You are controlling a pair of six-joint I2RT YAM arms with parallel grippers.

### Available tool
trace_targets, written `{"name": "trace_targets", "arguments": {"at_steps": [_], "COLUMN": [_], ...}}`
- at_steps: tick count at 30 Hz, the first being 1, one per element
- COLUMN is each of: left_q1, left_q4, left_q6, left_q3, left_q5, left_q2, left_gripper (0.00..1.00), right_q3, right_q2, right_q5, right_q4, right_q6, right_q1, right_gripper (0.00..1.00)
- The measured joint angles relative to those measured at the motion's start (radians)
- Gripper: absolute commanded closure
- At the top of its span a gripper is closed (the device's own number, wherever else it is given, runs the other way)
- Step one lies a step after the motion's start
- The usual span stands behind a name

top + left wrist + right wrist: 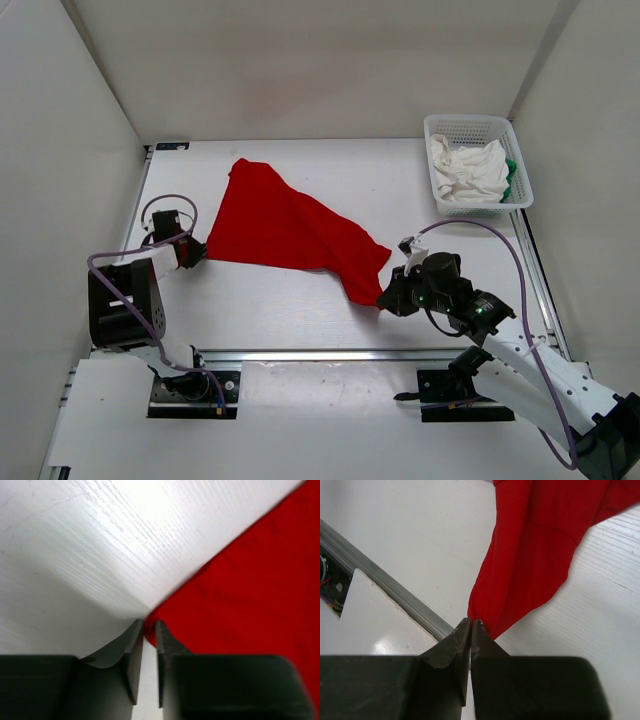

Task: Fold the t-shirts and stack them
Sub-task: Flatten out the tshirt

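Observation:
A red t-shirt (290, 228) lies stretched across the middle of the white table, from back left to front right. My left gripper (195, 250) is closing on its left corner; in the left wrist view the red cloth (240, 590) runs in between the fingertips (138, 630). My right gripper (385, 300) is shut on the shirt's front right corner, and the right wrist view shows the cloth (530, 555) hanging taut from the closed tips (464, 627), lifted off the table.
A white basket (520, 170) at the back right holds a crumpled white t-shirt (468, 172) and something green (512, 178). White walls enclose the table on three sides. A metal rail (330, 353) runs along the front edge.

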Motion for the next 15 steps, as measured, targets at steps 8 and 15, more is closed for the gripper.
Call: {"name": "trace_targets", "arguments": {"at_steps": [8,15], "left_q1": [-0.016,-0.077], "left_q4": [0.038,-0.036], "left_q6": [-0.002,0.067], "left_q3": [0.005,0.036], "left_q5": [-0.014,-0.043], "left_q2": [0.021,-0.048], "left_gripper": [1.0,1.0], "right_q3": [0.0,0.08], "right_q2": [0.0,-0.004], "right_q5": [0.014,0.089], "right_q4": [-0.002,-0.127], "right_q6": [0.004,-0.021], "right_q1": [0.0,-0.032], "right_gripper": [1.0,1.0]}}
